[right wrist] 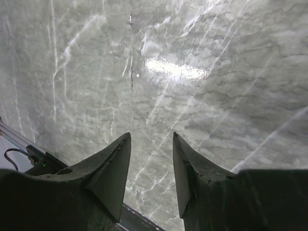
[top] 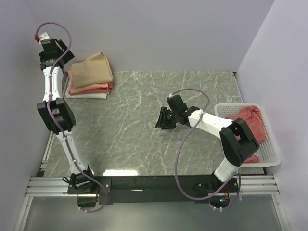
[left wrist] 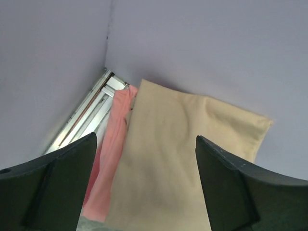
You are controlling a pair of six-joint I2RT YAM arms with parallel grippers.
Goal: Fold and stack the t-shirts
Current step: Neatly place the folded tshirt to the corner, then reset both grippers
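A folded tan t-shirt [top: 91,69] tops a stack at the back left, over a salmon-pink one [top: 91,88] and a white one [top: 85,95]. My left gripper [top: 61,57] hangs just left of the stack. In the left wrist view its jaws stand wide open [left wrist: 146,137] over the tan t-shirt [left wrist: 183,159], with the pink one [left wrist: 111,159] showing beside it. A dusty red t-shirt [top: 250,119] lies crumpled in the basket. My right gripper [top: 163,120] is open over bare table mid-right, nothing between its fingers [right wrist: 151,134].
The white slatted basket [top: 270,156] sits at the table's right edge beside the right arm. Grey walls close in the back and both sides. A metal rail [left wrist: 89,113] runs along the left wall behind the stack. The marbled tabletop [top: 130,125] lies between the arms.
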